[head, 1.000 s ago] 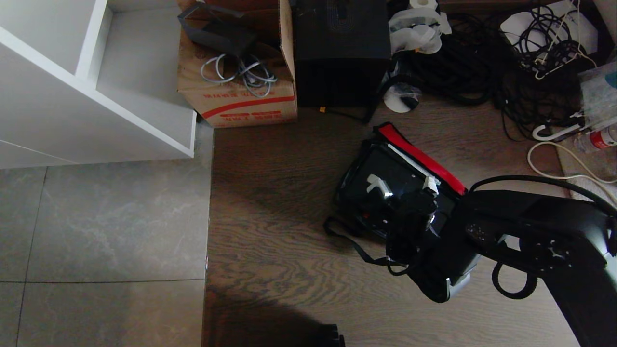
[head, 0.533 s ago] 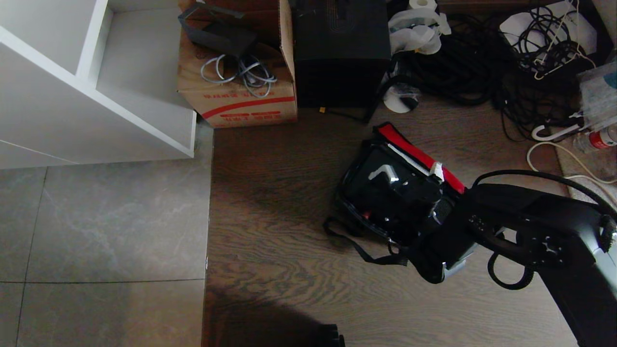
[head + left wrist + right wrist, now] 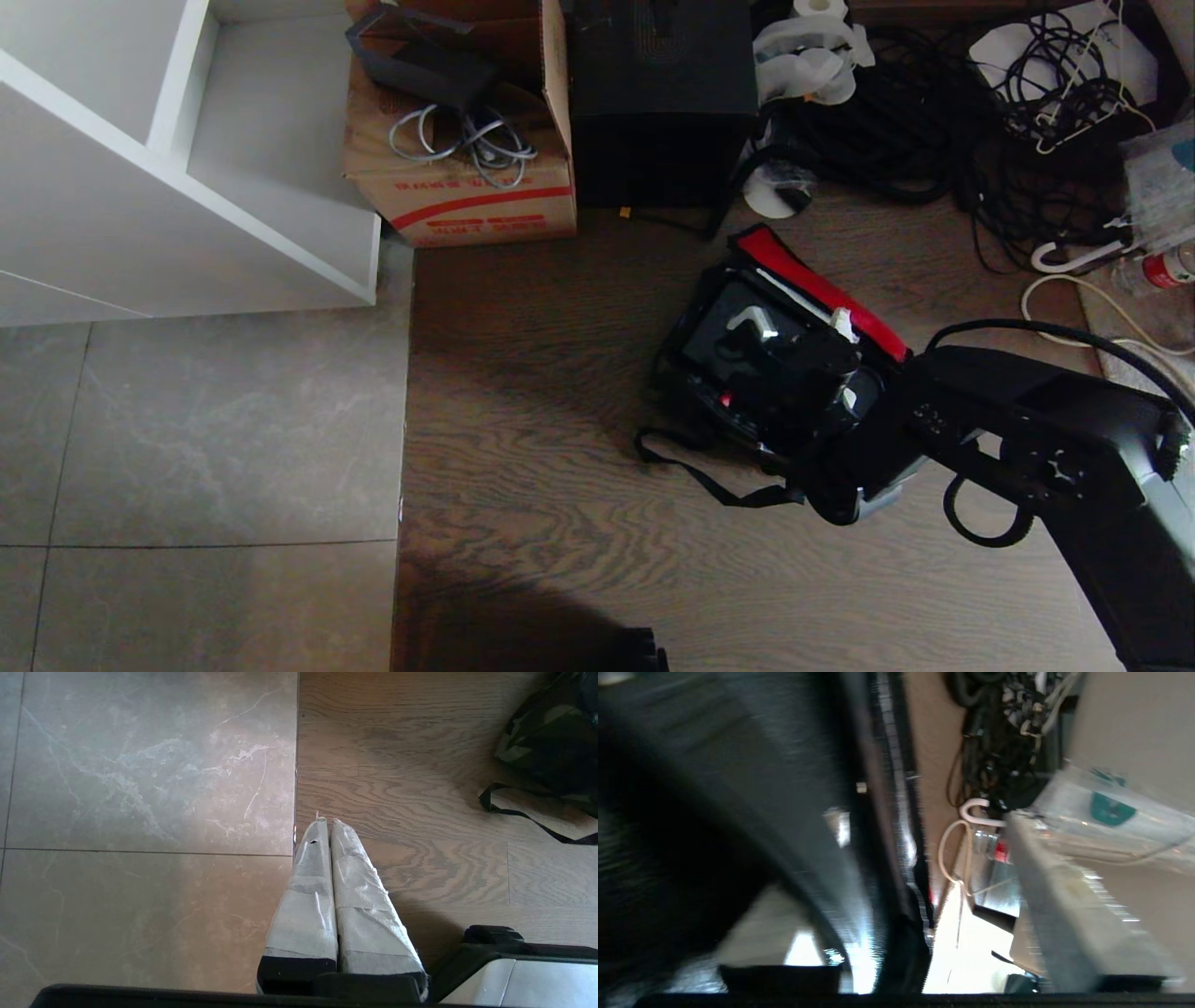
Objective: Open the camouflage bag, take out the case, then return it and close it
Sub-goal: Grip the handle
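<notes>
1. The camouflage bag (image 3: 747,364) is lying open on the wooden floor (image 3: 560,448), right of the middle of the head view, with its red lining (image 3: 817,291) turned up along the far edge.
2. The black case (image 3: 738,341) is sitting inside the open bag, and one silver bracket of its handle (image 3: 754,322) is catching the light.
3. The right gripper (image 3: 831,359) is reaching into the bag's mouth from the right, over the near end of the case, close to the red lining.
4. Its fingers are standing partly apart in the right wrist view, one pale finger (image 3: 1064,905) showing clearly while the other side is lost in dark blur. Whether they are holding the case or the bag's edge, I cannot tell.
5. The bag's black strap (image 3: 709,481) is trailing loose over the floor on the near side of the bag.
6. The left gripper (image 3: 327,826) is hanging parked over the seam between the grey tiles (image 3: 140,788) and the wood, well apart from the bag, with its two taped fingers (image 3: 308,891) pressed together and holding nothing.
7. A brown carton (image 3: 457,177) with grey cable on it and a tall black box (image 3: 663,103) are standing side by side beyond the bag.
8. A white shelf unit (image 3: 168,168) is filling the far left corner, and a tangle of black cables (image 3: 934,121) is lying at the far right.
</notes>
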You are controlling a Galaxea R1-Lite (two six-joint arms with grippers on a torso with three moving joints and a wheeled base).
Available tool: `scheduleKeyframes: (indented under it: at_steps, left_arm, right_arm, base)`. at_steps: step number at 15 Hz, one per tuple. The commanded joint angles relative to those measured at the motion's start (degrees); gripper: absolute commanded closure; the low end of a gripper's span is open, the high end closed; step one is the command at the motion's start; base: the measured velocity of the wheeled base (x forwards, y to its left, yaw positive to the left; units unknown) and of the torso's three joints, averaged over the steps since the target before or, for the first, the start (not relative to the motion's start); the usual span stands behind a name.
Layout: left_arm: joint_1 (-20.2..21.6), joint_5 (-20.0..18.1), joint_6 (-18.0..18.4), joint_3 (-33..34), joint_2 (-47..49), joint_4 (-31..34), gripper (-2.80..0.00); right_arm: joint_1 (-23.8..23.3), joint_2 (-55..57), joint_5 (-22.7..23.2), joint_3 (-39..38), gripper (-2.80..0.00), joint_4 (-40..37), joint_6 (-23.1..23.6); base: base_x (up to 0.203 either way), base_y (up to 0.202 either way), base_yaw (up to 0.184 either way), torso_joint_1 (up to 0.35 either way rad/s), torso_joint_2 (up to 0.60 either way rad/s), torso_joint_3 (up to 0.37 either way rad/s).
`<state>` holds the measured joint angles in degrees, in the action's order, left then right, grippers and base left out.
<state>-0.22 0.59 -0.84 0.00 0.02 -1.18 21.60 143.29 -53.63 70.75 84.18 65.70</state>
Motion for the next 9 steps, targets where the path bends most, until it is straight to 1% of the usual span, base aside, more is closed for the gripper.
scheduleKeyframes:
  at_steps: [1,6,9]
  left_arm:
    - [0.0,0.0,0.0,0.4,0.0,0.0,0.0]
    - [0.0,0.0,0.0,0.4,0.0,0.0,0.0]
    - [0.0,0.0,0.0,0.5,-0.1,0.0,0.0]
  right_arm:
    - [-0.1,0.9,-0.4,0.2,0.0,0.8,0.2]
    - [0.0,0.9,-0.5,0.8,0.0,1.5,0.4]
    - [0.0,-0.9,-0.5,0.2,0.0,1.1,0.4]
  base:
    - [0.0,0.0,0.0,0.0,0.0,0.0]
    - [0.0,0.0,0.0,0.0,0.0,0.0]
    - [0.0,0.0,0.0,0.0,0.0,0.0]
